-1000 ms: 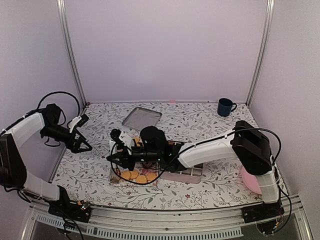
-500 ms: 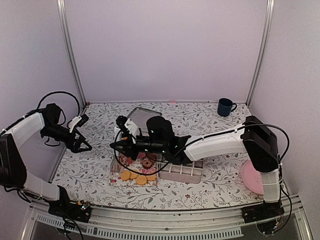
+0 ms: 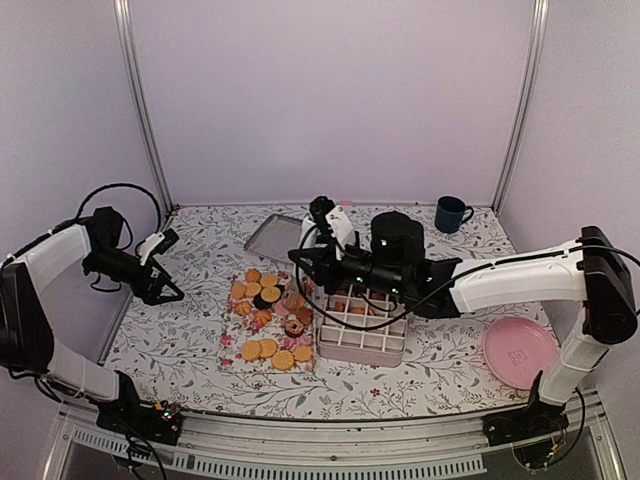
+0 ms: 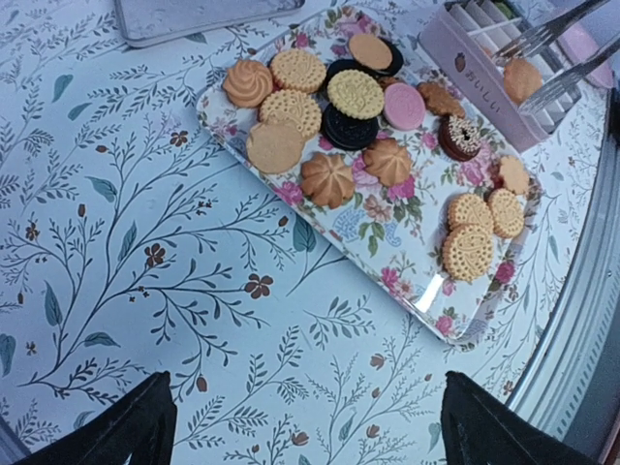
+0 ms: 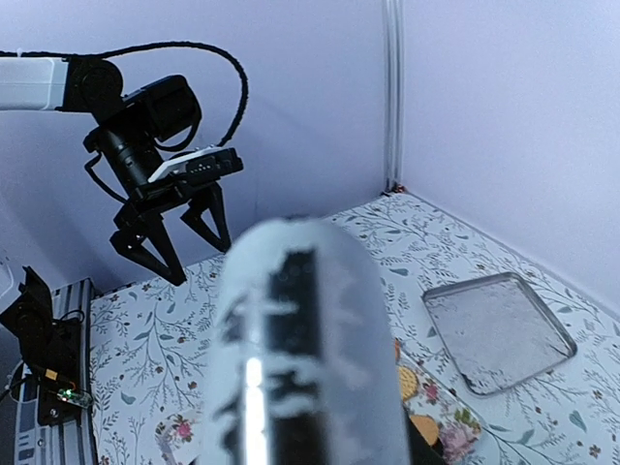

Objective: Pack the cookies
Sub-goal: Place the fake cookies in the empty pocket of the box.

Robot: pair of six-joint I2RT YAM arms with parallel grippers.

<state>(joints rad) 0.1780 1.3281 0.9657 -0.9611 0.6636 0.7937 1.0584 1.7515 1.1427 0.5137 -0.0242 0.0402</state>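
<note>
Left end effector (image 3: 167,298) hangs released above the bench (image 3: 200,330), jaws spread wide, nothing between them. We see the cookies (image 4: 329,179) to its right and ahead, just beyond its fingertips in the wrist view. They lie loose on a floral tray (image 4: 387,232): mostly golden rounds, a few dark ones, one pink, and one chocolate piece with sprinkles. Some overlap at the tray's far end, and four golden ones sit together at the near end. Right end effector (image 3: 303,262) reaches in from the other side and is poised over the far end of that tray, with the pink grid box (image 3: 360,345) just beside and behind it. It is clenched; its own wrist view is filled by a blurred pale shape (image 5: 295,339). In the left wrist view, two thin metal prongs (image 4: 547,34) come in over the box edge on the right end effector's side, with a golden cookie (image 4: 523,79) between them. Several far compartments of the box hold cookies. Beyond the right end effector lies a metal tray (image 3: 283,236); well behind it a dark mug (image 3: 450,214), and at the front right a pink plate (image 3: 520,350).
</note>
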